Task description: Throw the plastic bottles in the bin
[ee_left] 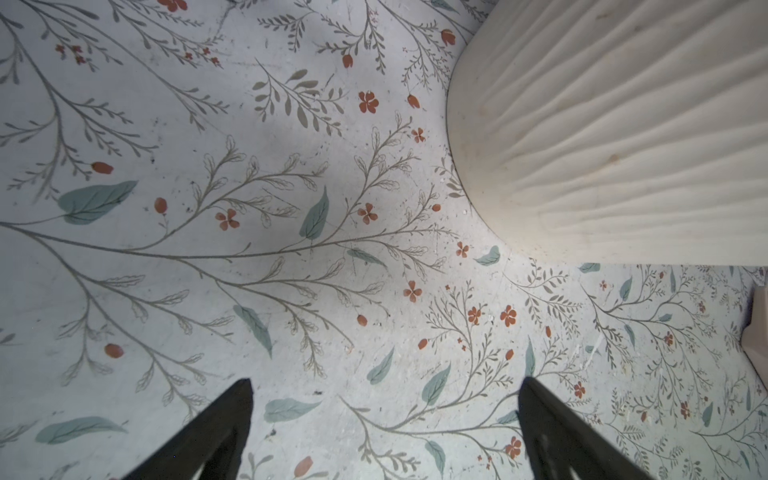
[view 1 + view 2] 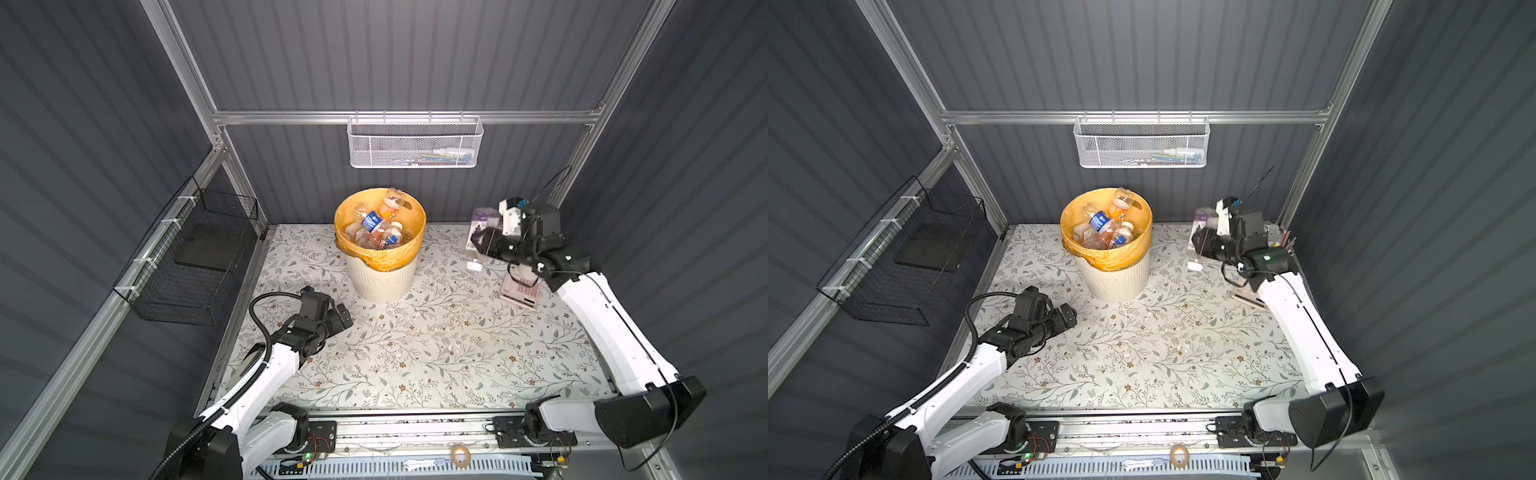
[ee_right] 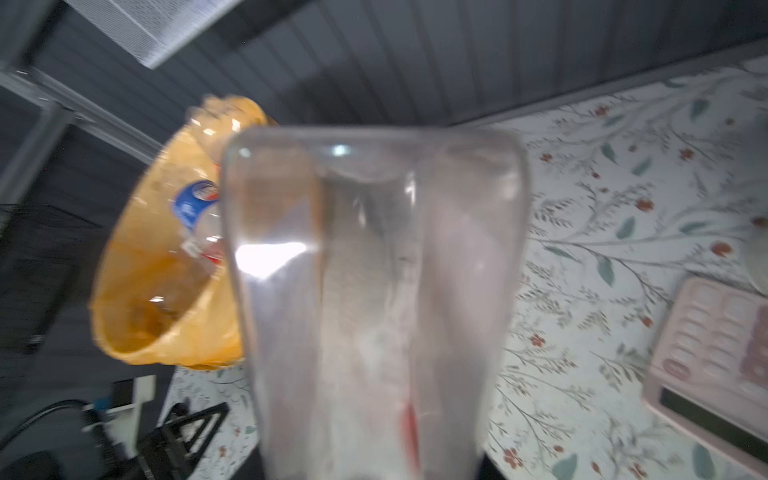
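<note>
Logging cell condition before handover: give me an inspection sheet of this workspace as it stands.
Surface: floral table cover, pale specks.
Job's things: bin upright, orange-lined; bottles piled inside near the rim; clear bottle held off the table.
Clutter: calculator partly under the right arm; small white item near the right gripper, unidentifiable.
Grippers: left gripper open, empty, low beside the bin; right gripper shut on the clear bottle.
Cables: black hose loops off left arm; thin black cable arcs above right arm.
Surroundings: white mesh basket on rear rail; black wire basket on left wall.
</note>
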`<state>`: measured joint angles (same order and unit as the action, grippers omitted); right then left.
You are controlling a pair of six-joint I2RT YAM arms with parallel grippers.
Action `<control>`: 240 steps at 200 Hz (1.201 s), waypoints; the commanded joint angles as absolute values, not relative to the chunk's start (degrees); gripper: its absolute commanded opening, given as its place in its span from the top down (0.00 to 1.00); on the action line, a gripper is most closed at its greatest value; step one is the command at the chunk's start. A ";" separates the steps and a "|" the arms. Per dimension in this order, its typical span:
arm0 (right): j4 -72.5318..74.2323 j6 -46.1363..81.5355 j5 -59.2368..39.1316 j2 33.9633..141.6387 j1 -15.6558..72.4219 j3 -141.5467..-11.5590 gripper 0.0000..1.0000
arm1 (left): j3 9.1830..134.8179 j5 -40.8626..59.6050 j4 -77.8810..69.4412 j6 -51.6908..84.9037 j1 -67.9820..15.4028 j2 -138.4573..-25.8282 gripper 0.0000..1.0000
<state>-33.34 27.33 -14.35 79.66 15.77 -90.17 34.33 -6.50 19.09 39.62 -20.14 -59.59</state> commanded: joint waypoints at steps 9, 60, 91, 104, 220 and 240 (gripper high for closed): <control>-31.90 30.19 -26.29 89.65 18.26 -103.88 0.60 | 34.04 -7.18 20.87 39.18 -19.77 -59.53 0.00; -44.40 29.13 -29.69 113.77 25.48 -137.95 0.49 | 34.88 -6.15 20.27 39.07 -19.73 -61.08 0.01; -45.99 28.18 -26.98 116.47 24.91 -144.47 0.13 | 35.76 -5.88 20.94 38.67 -19.78 -61.85 0.01; -45.43 27.75 -24.25 113.80 24.01 -142.24 0.01 | 35.90 -5.78 21.09 38.52 -19.78 -61.84 0.01; 3.30 2.34 11.26 61.28 14.62 -53.44 0.01 | 37.74 -17.91 25.60 37.42 -19.78 -58.39 0.01; 20.48 -3.45 15.10 53.64 13.06 -35.62 0.01 | 38.30 -22.33 25.30 35.33 -19.75 -58.27 0.01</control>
